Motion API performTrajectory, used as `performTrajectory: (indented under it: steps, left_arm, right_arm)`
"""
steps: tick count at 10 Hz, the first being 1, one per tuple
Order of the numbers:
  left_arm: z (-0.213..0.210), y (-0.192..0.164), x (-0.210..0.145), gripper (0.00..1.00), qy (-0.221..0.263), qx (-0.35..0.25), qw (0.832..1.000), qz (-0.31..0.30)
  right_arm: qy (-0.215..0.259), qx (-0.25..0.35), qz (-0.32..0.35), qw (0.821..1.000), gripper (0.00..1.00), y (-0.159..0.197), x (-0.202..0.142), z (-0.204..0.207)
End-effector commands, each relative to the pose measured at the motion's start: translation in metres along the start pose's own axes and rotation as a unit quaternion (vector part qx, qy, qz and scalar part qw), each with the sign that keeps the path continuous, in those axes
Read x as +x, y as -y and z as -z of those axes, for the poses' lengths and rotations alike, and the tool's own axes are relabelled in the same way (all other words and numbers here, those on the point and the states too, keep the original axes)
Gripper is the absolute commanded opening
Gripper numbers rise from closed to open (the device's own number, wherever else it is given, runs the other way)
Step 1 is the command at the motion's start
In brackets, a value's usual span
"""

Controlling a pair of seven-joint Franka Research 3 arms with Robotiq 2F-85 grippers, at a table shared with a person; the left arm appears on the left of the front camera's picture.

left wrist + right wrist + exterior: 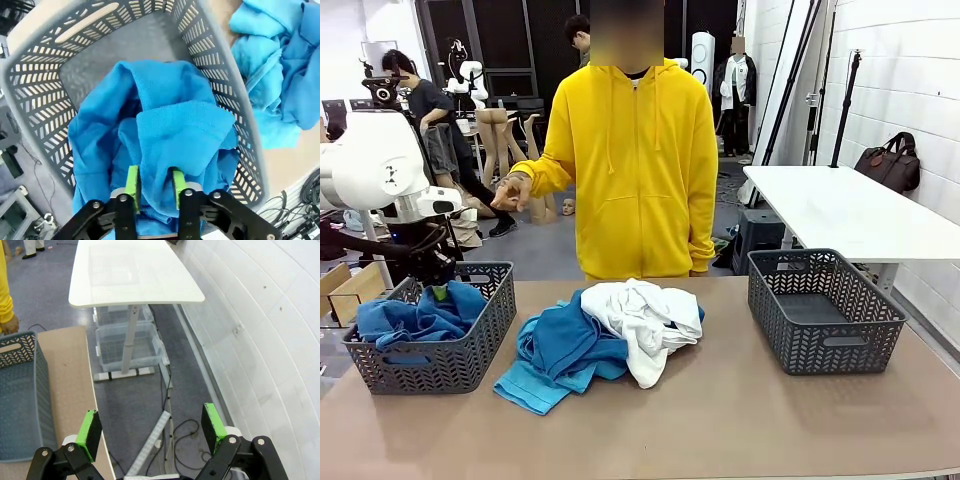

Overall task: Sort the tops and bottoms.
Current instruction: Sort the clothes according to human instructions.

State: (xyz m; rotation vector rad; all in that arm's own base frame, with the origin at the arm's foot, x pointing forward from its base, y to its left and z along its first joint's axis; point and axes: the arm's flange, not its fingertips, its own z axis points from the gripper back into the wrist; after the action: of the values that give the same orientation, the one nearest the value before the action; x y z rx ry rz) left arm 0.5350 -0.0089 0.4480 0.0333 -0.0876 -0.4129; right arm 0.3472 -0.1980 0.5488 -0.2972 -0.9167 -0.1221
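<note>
**Left gripper releasing blue cloth over the left basket**

The left gripper (154, 183) is seen just above the left basket (30, 100), with its two green pads (132, 181) moving apart. A fold of the royal blue garment (170, 125) lies loose between them. The fold is being let go, though the contact itself is hidden by the cloth. The rest of this garment is piled below the fingers, inside the basket, and part of it is draped over the basket's near rim. In the front view the left gripper (438, 288) is found at the back of the left basket (450, 365), touching the royal blue garment (420, 315).

Beyond the basket, away from the left gripper, a heap is spread on the table (740, 420). There a white garment (650, 315) is laid over another blue garment (565, 345), and a turquoise garment (530, 385) is under both.

The right gripper (151, 427) is held wide open, and nothing is between its pads. The floor is below it, and the right basket (20, 390) is to one side of its fingers.

A person in a yellow hoodie (635, 170) is standing at the far side of the table.
</note>
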Motion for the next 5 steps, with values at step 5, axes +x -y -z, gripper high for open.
performTrajectory:
  steps: [5]
  left_arm:
    - [-0.029,-0.002,-0.009,1.00,0.022,-0.008,1.000,0.003]
  right_arm:
    - [-0.004,0.001,-0.004,1.000,1.00,-0.001,-0.001,0.000]
